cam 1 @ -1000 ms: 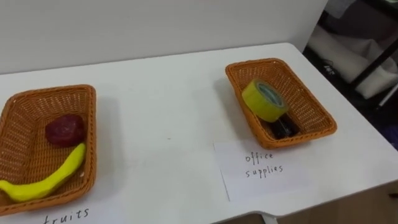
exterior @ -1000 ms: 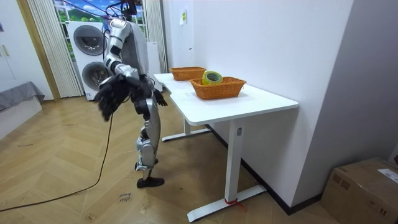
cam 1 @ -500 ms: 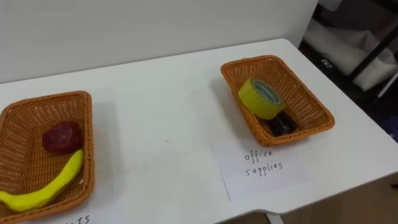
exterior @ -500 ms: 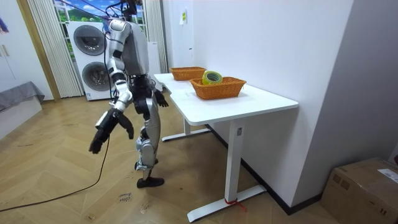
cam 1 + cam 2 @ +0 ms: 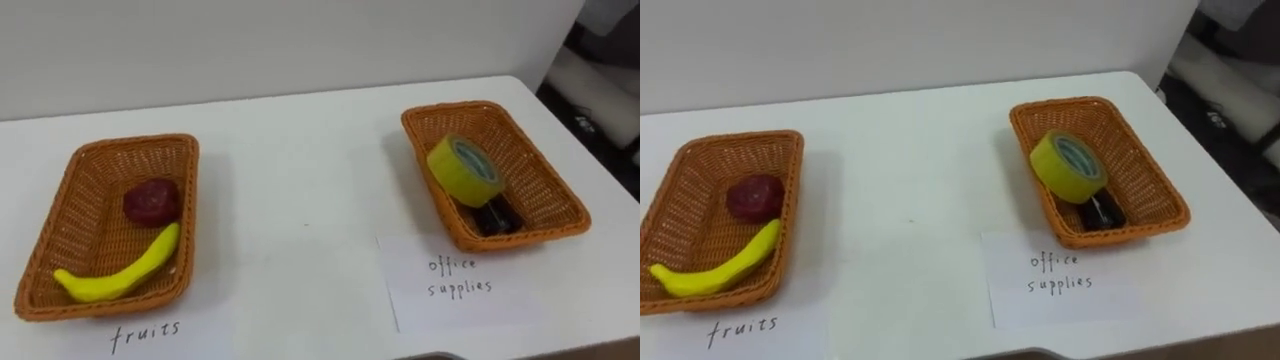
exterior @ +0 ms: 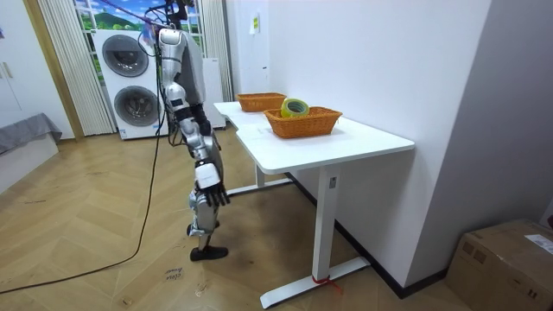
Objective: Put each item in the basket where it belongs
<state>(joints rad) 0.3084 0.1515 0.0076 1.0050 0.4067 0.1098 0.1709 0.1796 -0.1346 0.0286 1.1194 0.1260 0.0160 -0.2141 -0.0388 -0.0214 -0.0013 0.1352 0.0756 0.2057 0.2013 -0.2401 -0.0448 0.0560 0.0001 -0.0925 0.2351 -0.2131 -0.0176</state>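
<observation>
White table (image 5: 300, 180), wicker fruit basket (image 5: 88, 188) left, supplies basket (image 5: 532, 168) right, fruits label (image 5: 145, 338), supplies label (image 5: 455, 292) in front.

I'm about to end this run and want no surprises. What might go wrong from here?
The yellow tape roll stands tilted on edge in the right basket; a bump to the table might roll it out. The paper label lies loose near the front edge and might get brushed off.
</observation>
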